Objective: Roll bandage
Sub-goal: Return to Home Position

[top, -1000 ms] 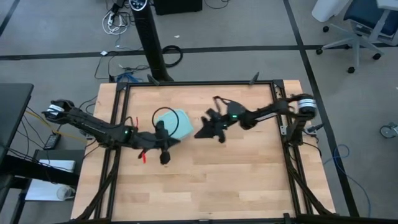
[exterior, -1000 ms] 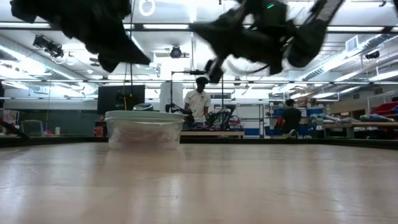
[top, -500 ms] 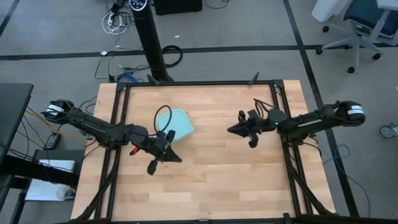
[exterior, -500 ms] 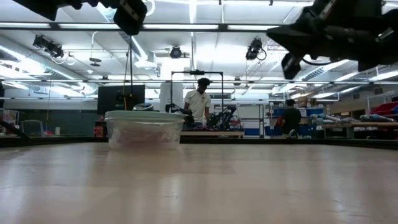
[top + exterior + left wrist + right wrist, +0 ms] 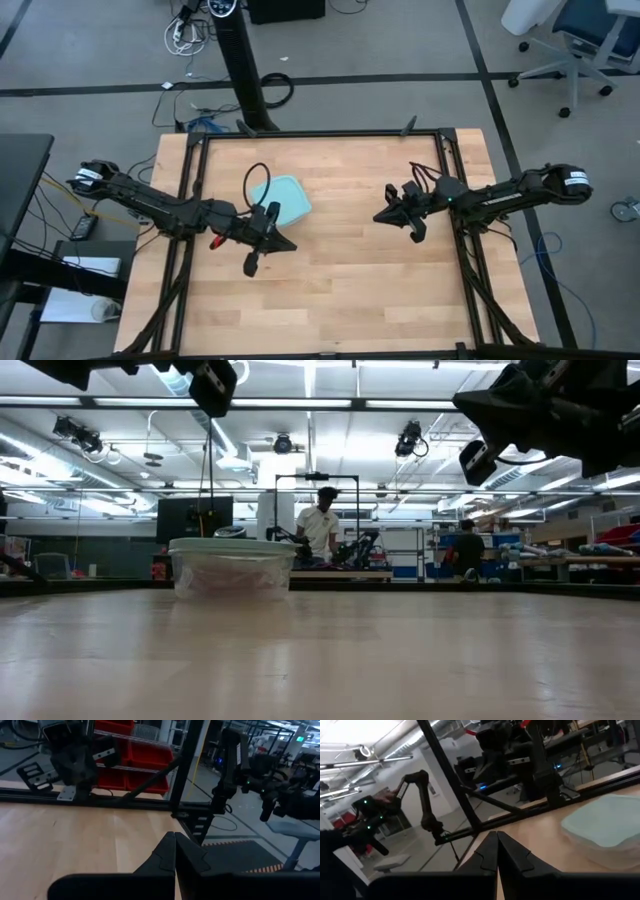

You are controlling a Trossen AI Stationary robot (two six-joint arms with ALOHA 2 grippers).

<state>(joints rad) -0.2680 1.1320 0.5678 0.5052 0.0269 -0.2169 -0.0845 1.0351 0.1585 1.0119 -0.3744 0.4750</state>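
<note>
1. Your left gripper [image 5: 280,241] hangs above the left half of the tabletop [image 5: 340,300]. It is just beside the container [image 5: 285,197], on the side facing away from the edge by the black column [image 5: 245,70].
2. Its jaws are clenched on nothing. In the left wrist view the two dark fingers [image 5: 165,855] press together tip to tip.
3. Your right gripper [image 5: 385,215] hangs over the right half, near the right edge and well apart from the container. Its jaws are also clenched and empty, and the fingers [image 5: 487,852] meet in the right wrist view.
4. The container stands left of the middle, nearer the column's edge than the opposite one, with its light-blue lid on.
5. You cannot make out the bandage in any view. In the low view the container's walls are cloudy, so you cannot tell what lies inside.
</note>
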